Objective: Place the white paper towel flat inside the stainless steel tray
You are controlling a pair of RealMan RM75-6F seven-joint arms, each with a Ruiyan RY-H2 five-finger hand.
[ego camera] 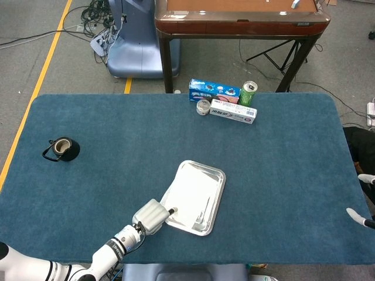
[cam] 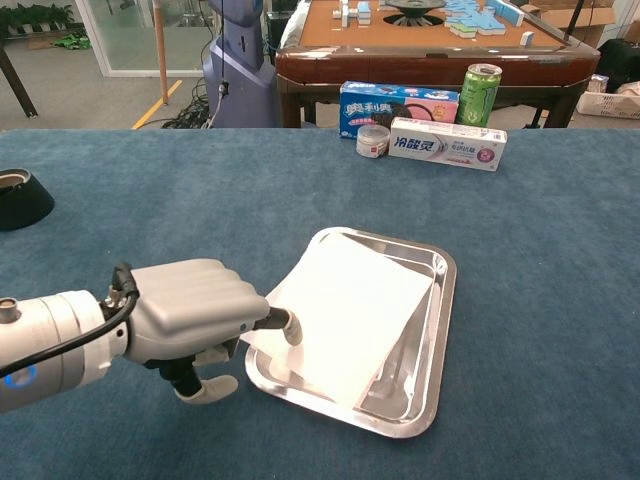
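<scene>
The white paper towel (ego camera: 187,195) (cam: 348,298) lies spread in the stainless steel tray (ego camera: 213,202) (cam: 433,330) near the table's front edge. Its left corner laps over the tray's left rim. My left hand (ego camera: 151,215) (cam: 190,325) sits just left of the tray with its fingers curled in. One outstretched fingertip (cam: 286,329) presses on the towel's left edge. At the far right edge of the head view, only the spread white fingertips of my right hand (ego camera: 363,199) show, holding nothing and far from the tray.
A black cup (ego camera: 60,149) (cam: 15,195) stands at the far left. At the back are a blue box (ego camera: 214,91) (cam: 395,105), a toothpaste box (ego camera: 233,111) (cam: 447,143), a small jar (ego camera: 203,107) (cam: 373,140) and a green can (ego camera: 248,92) (cam: 482,92).
</scene>
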